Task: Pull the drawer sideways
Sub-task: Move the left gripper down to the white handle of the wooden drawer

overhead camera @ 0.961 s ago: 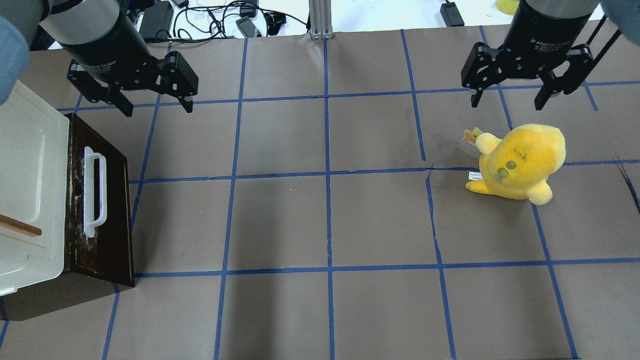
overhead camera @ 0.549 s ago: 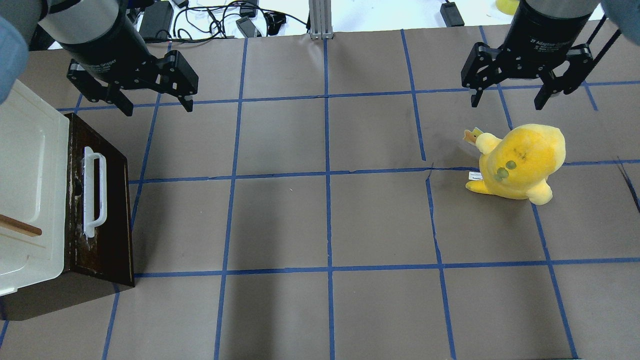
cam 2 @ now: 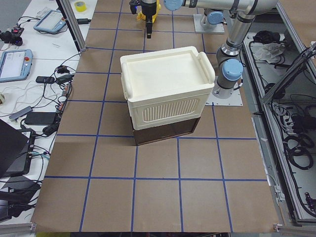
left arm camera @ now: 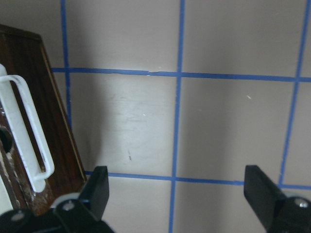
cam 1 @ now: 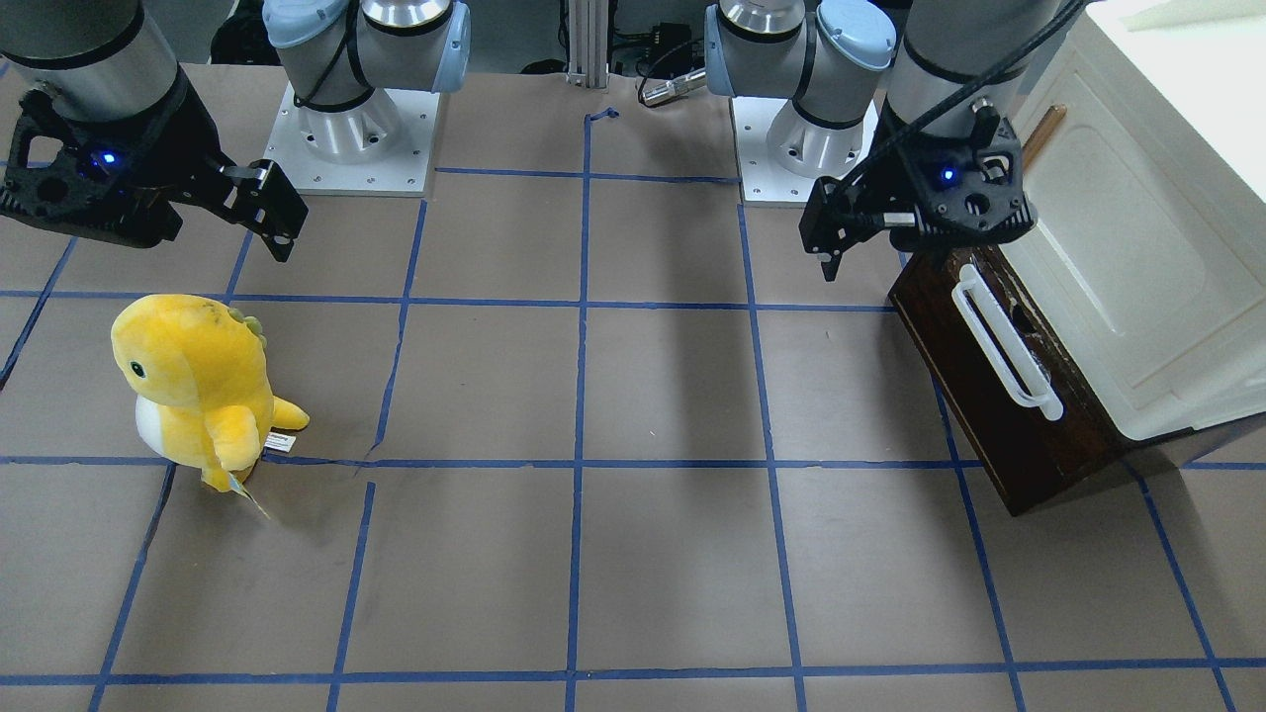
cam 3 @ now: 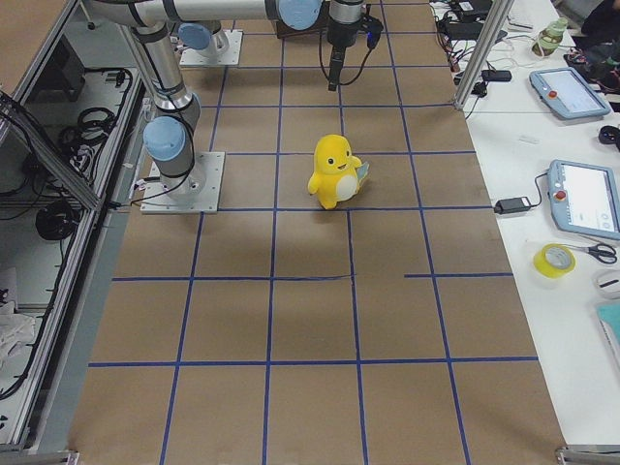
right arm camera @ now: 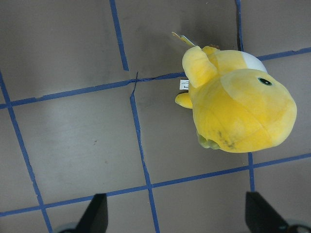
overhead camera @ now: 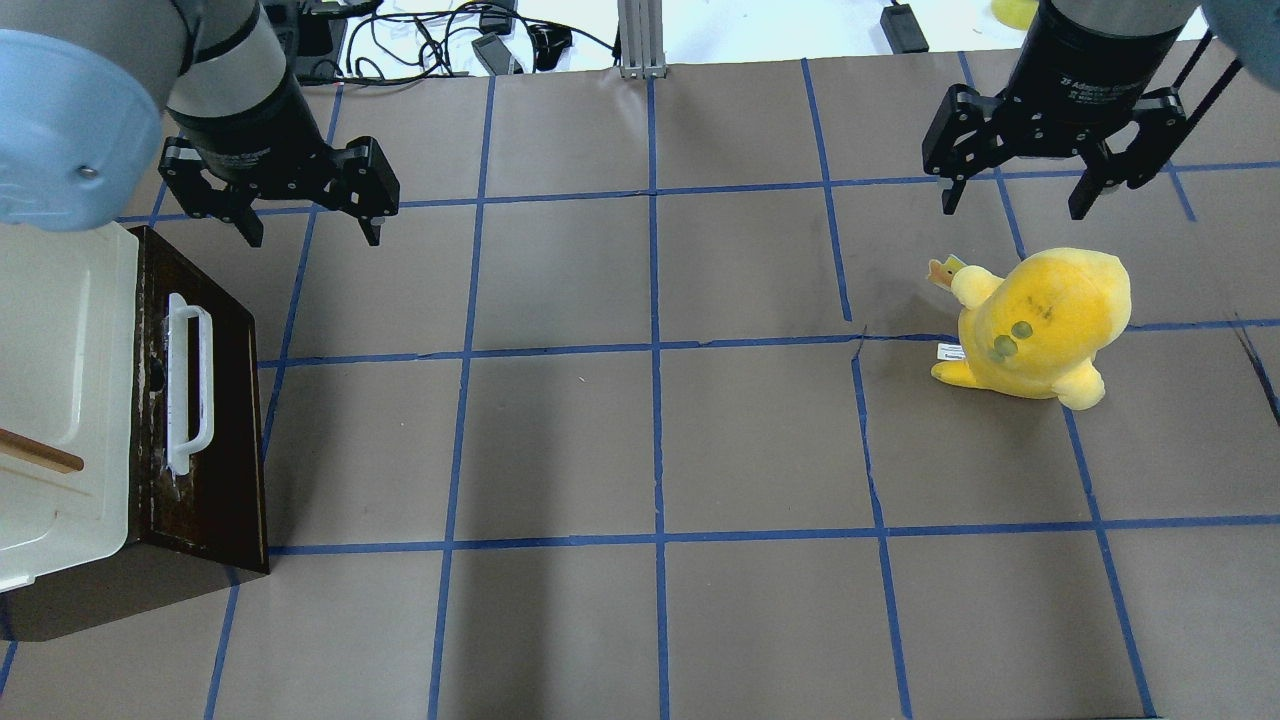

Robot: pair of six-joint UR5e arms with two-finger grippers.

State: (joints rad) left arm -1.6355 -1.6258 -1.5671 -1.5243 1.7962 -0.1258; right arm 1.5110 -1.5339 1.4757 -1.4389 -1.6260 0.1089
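Drawer [overhead camera: 232, 420] — dark glossy wood, white bar handle [overhead camera: 178, 420]; left gripper [overhead camera: 313, 238] and right gripper [overhead camera: 1012, 212] gape wide, empty.

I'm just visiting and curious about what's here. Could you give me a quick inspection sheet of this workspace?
Surface: table covered in brown paper with a blue tape grid.
Job's things: drawer with dark front and white handle, under a cream cabinet; its inside not showing.
Clutter: yellow plush toy standing on the robot's right side.
Grippers: left gripper open, hovering beside the drawer front, apart from the handle; right gripper open, empty, hovering near the toy, not touching it.
Cables: black cables and adapters on the white bench past the table.
Surroundings: control tablets and a tape roll on a side bench.
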